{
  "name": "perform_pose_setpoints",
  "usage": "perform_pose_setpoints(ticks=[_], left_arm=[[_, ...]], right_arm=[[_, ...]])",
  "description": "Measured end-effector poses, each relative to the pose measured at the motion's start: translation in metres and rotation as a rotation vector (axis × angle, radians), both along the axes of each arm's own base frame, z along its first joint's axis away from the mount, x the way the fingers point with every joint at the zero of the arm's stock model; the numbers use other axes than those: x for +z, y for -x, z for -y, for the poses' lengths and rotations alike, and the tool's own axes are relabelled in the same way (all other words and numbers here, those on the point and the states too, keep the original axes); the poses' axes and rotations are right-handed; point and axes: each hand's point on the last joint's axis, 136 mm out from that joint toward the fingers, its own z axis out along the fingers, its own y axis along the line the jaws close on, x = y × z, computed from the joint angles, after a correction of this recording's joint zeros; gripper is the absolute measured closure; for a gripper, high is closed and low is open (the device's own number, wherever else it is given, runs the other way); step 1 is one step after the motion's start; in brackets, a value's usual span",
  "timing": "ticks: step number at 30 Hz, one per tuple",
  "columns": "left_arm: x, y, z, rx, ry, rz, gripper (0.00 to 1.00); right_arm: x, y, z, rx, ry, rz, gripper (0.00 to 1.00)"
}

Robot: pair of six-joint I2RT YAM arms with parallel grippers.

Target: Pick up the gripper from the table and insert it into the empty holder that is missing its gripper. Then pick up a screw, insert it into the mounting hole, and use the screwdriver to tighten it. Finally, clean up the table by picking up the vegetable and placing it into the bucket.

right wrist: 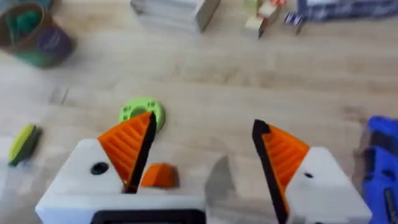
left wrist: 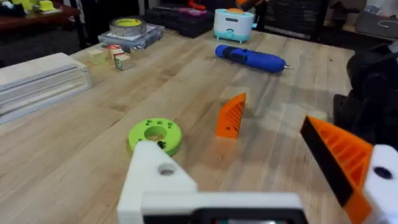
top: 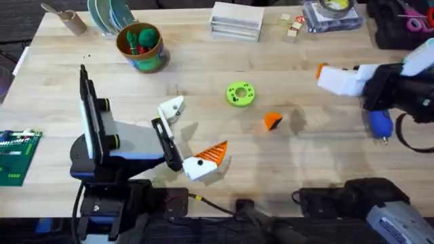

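A light wooden table (top: 203,95) is seen from overhead. The loose orange gripper (top: 272,120) lies near the centre of the table, just toward 4 o'clock from the lime-green disc with the screws. In the left wrist view the gripper (left wrist: 231,116) stands on the wood beside the disc (left wrist: 155,135), apart from it.

The left end effector (top: 190,139) sits toward 7 o'clock from the disc, its fingers spread open and empty. 1 finger is the holder (top: 171,108), a bare white mount; the other carries an orange ribbed tip.

The right end effector (top: 332,78) is at 3 o'clock from the disc, above the table. In its wrist view the 2 orange-tipped fingers (right wrist: 127,146) are spread wide with nothing held.

The blue screwdriver (top: 380,125) lies on the table beneath the right arm. The bucket (top: 141,46) stands at 10 o'clock from the disc, with green and red items inside it.
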Motion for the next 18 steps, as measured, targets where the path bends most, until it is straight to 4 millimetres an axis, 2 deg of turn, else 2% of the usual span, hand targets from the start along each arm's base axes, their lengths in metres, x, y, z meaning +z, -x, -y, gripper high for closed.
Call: perform_pose_setpoints(ticks=[6, 7, 10, 11, 12, 17, 18], left_arm=[[0.0, 0.0, 0.0, 0.0, 0.0, 0.0, 0.008], [0.0, 0.0, 0.0, 0.0, 0.0, 0.0, 0.008], [0.0, 0.0, 0.0, 0.0, 0.0, 0.0, 0.008], [0.0, 0.0, 0.0, 0.0, 0.0, 0.0, 0.008], [0.0, 0.0, 0.0, 0.0, 0.0, 0.0, 0.008], [0.0, 0.0, 0.0, 0.0, 0.0, 0.0, 0.008], [0.0, 0.0, 0.0, 0.0, 0.0, 0.0, 0.008]], right_arm=[[0.012, 0.021, -0.009, 0.033, 0.056, -0.119, 0.007], [0.008, 0.032, -0.018, 0.083, 0.088, -0.185, 0.007], [-0.01, 0.042, -0.032, 0.156, 0.124, -0.279, 0.008], [-0.014, 0.042, -0.039, 0.182, 0.13, -0.299, 0.008], [-0.032, 0.043, -0.063, 0.264, 0.158, -0.381, 0.009], [-0.045, 0.033, -0.078, 0.246, 0.108, -0.453, 0.007], [-0.062, 0.034, -0.086, 0.252, 0.122, -0.54, 0.007]])
